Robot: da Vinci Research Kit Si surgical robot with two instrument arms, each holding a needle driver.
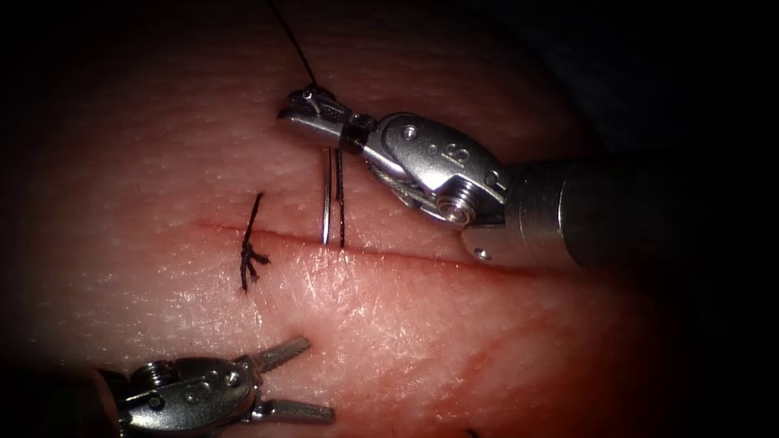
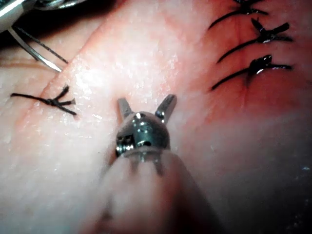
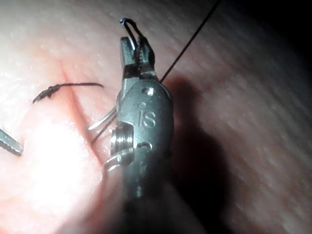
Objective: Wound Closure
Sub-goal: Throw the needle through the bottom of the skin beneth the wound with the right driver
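Up beyond the cut, the right tool has its jaws clamped on the needle near its thread end. From those jaws the needle hangs toward the cut, and its lower part reaches the cut's far lip just right of the tied stitch; whether the tip sits in the tissue I cannot tell. Beside the needle runs a dark strand of thread, which meets the cut at nearly the same spot, while another length of thread climbs from the right tool's jaws toward the tissue's far edge. In the right wrist view the same tool pinches needle and thread together at its tip.

Near the tissue's near left corner, the left tool rests with both jaws spread apart and grips nothing; it lies well apart from the needle. The left wrist view shows 3 more tied stitches on a second cut beyond that tool.
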